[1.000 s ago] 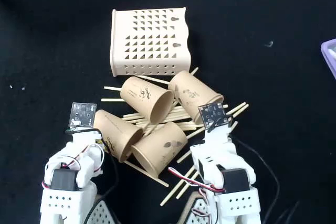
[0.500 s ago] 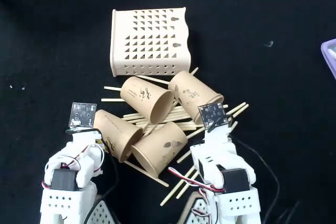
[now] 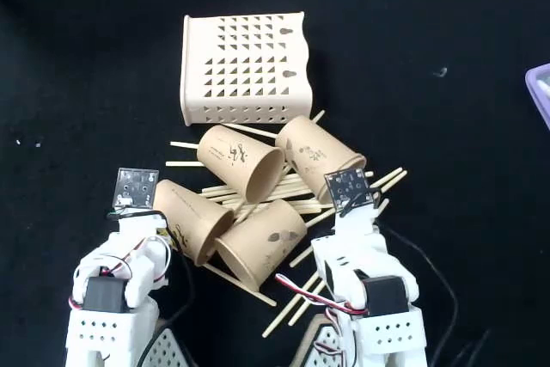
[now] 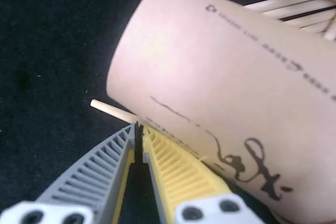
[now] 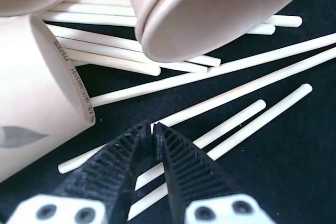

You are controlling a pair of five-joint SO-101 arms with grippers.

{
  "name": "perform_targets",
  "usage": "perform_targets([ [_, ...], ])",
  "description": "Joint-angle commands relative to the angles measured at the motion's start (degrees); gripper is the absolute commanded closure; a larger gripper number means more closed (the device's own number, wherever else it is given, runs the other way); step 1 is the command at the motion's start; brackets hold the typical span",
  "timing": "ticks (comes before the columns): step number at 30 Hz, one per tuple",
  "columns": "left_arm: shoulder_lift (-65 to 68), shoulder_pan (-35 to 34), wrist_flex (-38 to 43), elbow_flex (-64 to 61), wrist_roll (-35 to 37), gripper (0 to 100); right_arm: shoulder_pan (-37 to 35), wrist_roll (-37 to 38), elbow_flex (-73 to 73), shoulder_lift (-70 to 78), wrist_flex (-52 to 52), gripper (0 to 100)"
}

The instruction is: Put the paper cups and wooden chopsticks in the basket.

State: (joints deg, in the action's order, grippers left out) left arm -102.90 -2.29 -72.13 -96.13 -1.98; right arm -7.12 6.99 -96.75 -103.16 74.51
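Several paper cups lie on their sides in a heap with wooden chopsticks (image 3: 292, 191) just in front of the cream perforated basket (image 3: 243, 69), which lies on its side. My left gripper (image 4: 138, 127) is shut and empty, its tips right beside the wall of the nearest cup (image 4: 226, 77) (image 3: 191, 219), over a chopstick end (image 4: 107, 108). My right gripper (image 5: 149, 130) is shut with nothing in it, above loose chopsticks (image 5: 231, 90), between a cup's rim (image 5: 79, 93) (image 3: 260, 241) and another cup's base (image 5: 210, 14).
The black table (image 3: 464, 152) is bare to the right and left of the heap. A purple container's corner (image 3: 539, 88) shows at the right edge. Both arm bases (image 3: 112, 315) (image 3: 378, 311) stand at the front edge.
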Motion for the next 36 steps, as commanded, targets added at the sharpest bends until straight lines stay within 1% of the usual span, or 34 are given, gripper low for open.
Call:
perform_targets([
  [1,-0.53,0.66,-0.26,-1.27,-0.26,97,0.88,-0.26,0.22,-5.41,0.35,98.0],
  [8,-0.53,0.57,-0.26,-1.27,-0.18,97,0.53,-0.26,0.22,-5.41,0.35,98.0],
  [11,-0.53,-1.71,0.09,-1.27,-0.53,97,0.44,-0.26,0.22,-5.41,0.35,98.0],
  [13,-0.53,-6.64,2.46,0.22,-0.70,97,0.79,0.18,0.22,-5.32,0.26,97.7],
  [14,-0.53,-10.24,4.40,1.45,-1.23,97,0.79,0.18,0.31,-5.32,0.18,97.7],
  [17,-0.53,-23.52,13.71,5.85,-8.18,97,1.67,0.26,2.51,-5.32,-1.85,97.7],
  [19,-0.53,-30.37,19.25,7.34,-11.60,97,4.22,0.26,5.05,-5.32,-2.55,97.6],
  [21,-0.53,-35.74,23.65,8.13,-12.57,97,6.42,0.70,7.52,-5.23,-4.22,97.6],
  [24,-0.53,-40.22,28.84,8.13,-12.66,97,9.23,6.42,10.68,-5.23,-6.59,97.6],
  [27,-0.53,-40.92,33.49,9.71,-12.57,97,11.69,11.69,14.99,-5.23,-9.93,97.6],
  [30,-0.53,-40.48,34.46,16.13,-11.60,97,12.31,10.02,22.29,-5.23,-12.75,97.6],
  [32,0.00,-38.46,34.37,21.93,-7.65,96,12.22,7.65,28.70,-4.97,-13.36,97.6],
  [34,0.26,-35.03,34.11,26.95,-4.57,88,12.13,6.42,35.38,-3.91,-13.54,97.6],
  [36,2.20,-29.49,31.12,31.52,-2.81,79,10.37,6.24,41.80,-1.36,-13.27,97.6],
])
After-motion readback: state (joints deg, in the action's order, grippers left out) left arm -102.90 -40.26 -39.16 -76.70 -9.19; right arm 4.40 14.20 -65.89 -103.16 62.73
